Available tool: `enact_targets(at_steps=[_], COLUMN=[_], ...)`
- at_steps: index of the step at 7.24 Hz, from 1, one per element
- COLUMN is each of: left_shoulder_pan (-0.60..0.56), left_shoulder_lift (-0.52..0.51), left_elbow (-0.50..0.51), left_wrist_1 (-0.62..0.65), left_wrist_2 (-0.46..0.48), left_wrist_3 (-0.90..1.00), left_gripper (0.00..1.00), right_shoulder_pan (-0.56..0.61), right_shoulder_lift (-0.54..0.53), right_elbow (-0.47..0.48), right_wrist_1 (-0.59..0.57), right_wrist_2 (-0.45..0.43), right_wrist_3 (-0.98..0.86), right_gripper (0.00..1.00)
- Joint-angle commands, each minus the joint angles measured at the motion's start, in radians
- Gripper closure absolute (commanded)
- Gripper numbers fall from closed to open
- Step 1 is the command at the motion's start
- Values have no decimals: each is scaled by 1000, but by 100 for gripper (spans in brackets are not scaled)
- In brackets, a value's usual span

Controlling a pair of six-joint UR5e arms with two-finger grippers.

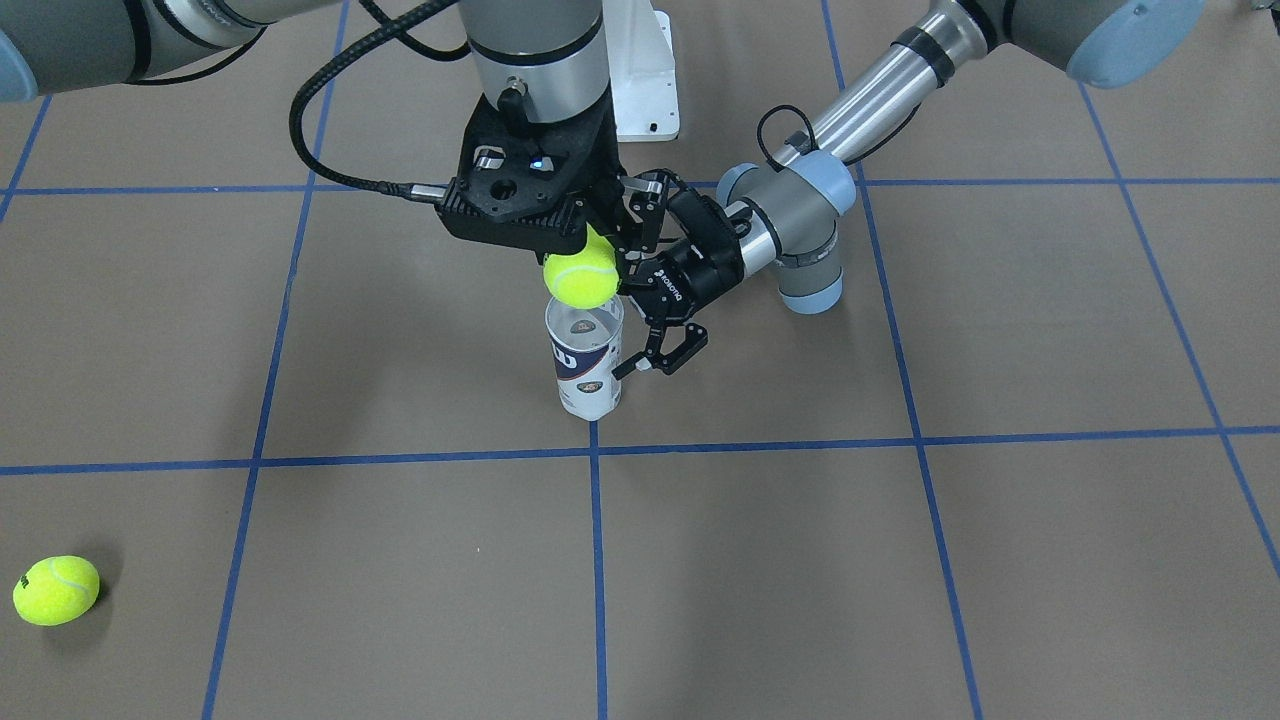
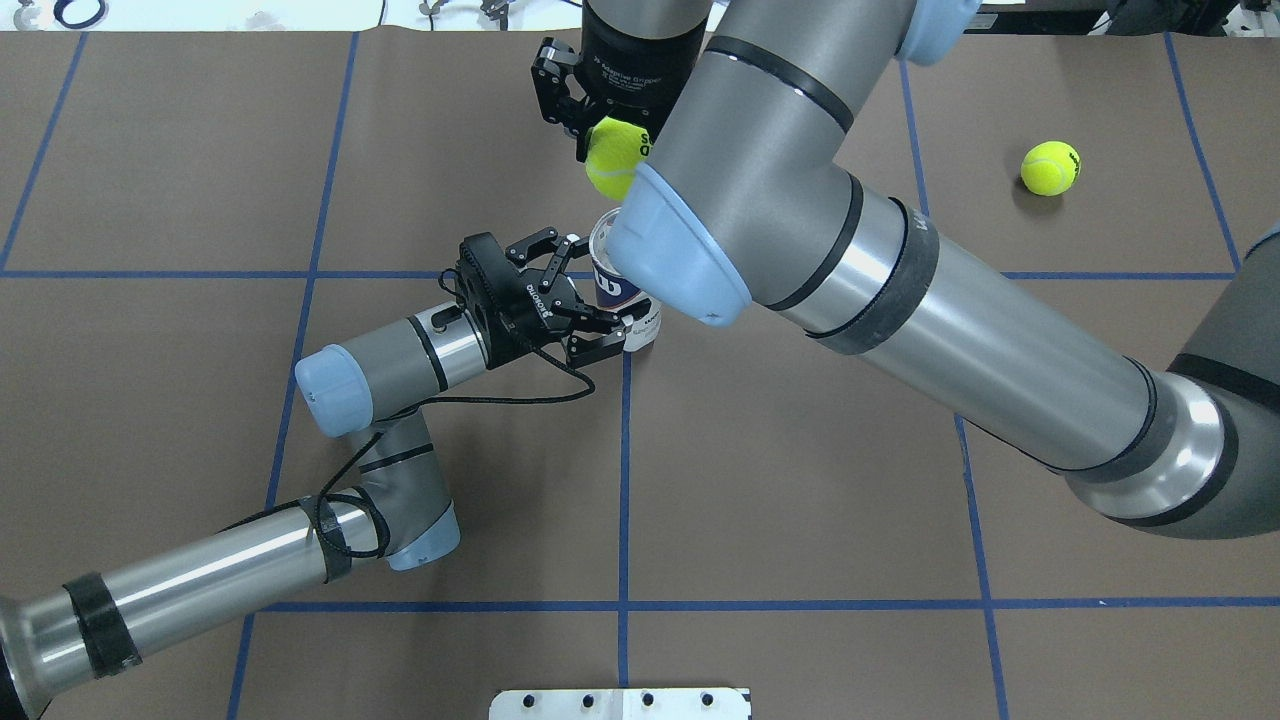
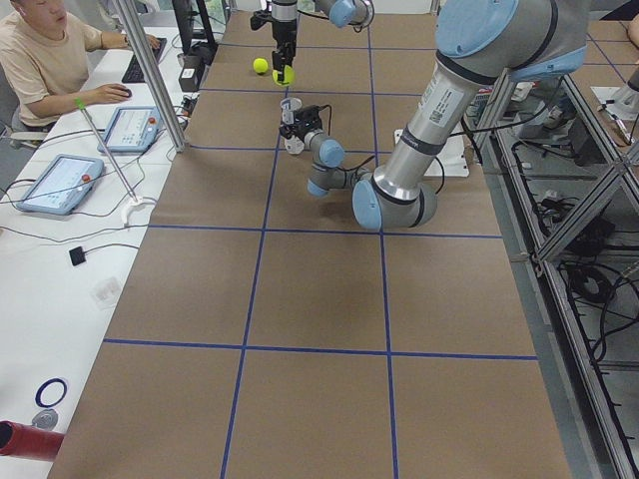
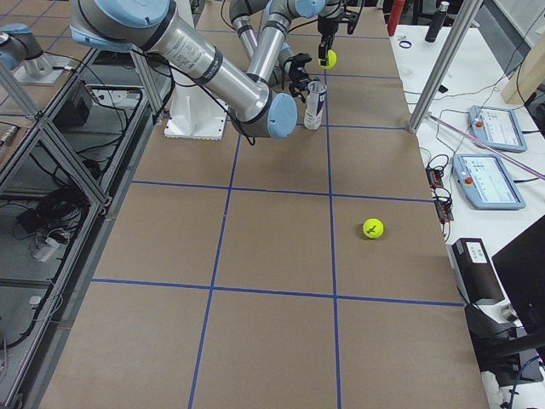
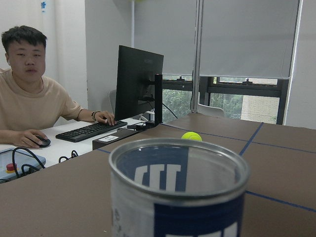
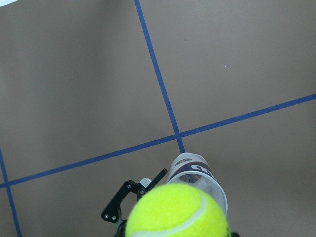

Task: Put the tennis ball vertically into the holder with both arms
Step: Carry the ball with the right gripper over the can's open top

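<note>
Right hand [image 1: 592,240] gripping fuzzy round ball [image 1: 580,275], above clear, seemingly empty cylinder holder [image 1: 587,360]

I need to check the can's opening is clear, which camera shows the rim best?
The left wrist view: the can fills the frame, open rim unobstructed. The right wrist view shows it half behind the held ball; overhead, the right arm covers part; the front view shows it partly behind the ball; side views show it tiny.

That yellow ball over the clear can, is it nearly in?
Nearly. Done: the can stands upright, its mouth open, with the left gripper around it. In hand: the right gripper holds a tennis ball just above the rim. Left: lowering and releasing it. Another ball lies apart on the table.
</note>
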Motion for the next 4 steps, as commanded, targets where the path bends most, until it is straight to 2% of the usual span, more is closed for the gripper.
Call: enact_targets(at_steps=[1, 2, 3, 4], left_shoulder_pan=[-1, -1, -1, -1], left_shoulder_lift=[0, 2, 2, 2], left_elbow=[0, -1, -1, -1], left_wrist_1=[0, -2, -2, -2], left_wrist_2=[0, 0, 0, 0], left_wrist_3=[0, 0, 0, 0], left_gripper=[1, 1, 1, 1], right_shoulder_pan=[-7, -7, -7, -20], right_shoulder_lift=[-17, -17, -17, -17], right_elbow=[10, 9, 10, 12], right_wrist_1=[0, 0, 0, 0], right_wrist_2=[-4, -5, -7, -34], right_wrist_3=[-1, -1, -1, -1], right_gripper=[64, 63, 54, 2])
